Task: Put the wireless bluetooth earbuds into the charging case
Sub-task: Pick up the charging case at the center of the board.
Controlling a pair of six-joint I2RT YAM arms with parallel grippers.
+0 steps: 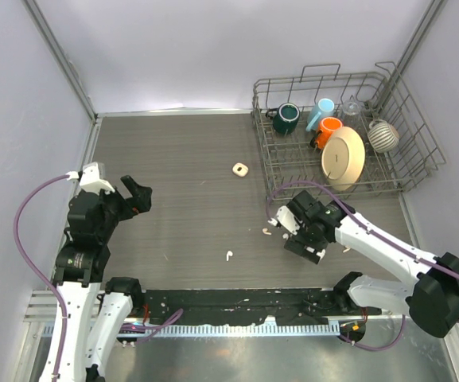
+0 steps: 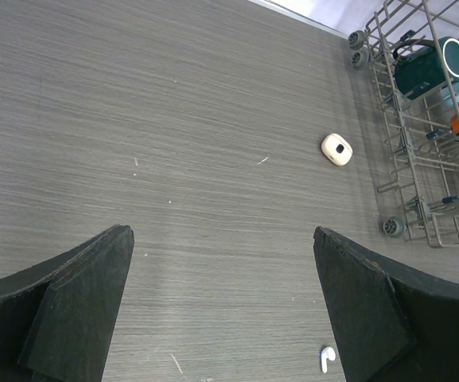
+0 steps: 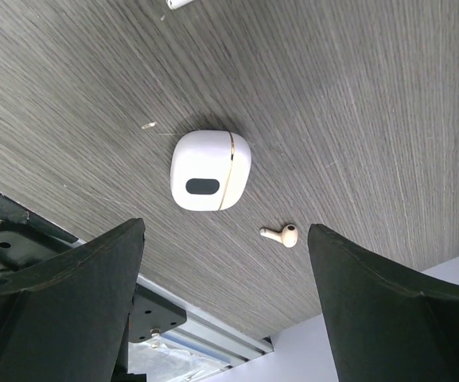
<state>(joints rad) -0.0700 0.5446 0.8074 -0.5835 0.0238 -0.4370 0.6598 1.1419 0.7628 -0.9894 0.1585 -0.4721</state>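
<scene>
One earbud [image 3: 281,234] lies just beside a white charging case [image 3: 211,171] on the near right of the table [image 3: 372,95], both framed between the wide, empty jaws of my right claw [image 3: 225,229]; my left claw [image 2: 222,231] gapes wide too, holding nothing.

White case [image 3: 211,170], gold seam — cream earbud [image 3: 280,235] — grey-grained table [image 3: 372,95].

My top camera looks down on the whole tabletop [image 1: 181,159] from high up. Only the right wrist camera sits close. Top and left share the rack [image 1: 273,147].
</scene>
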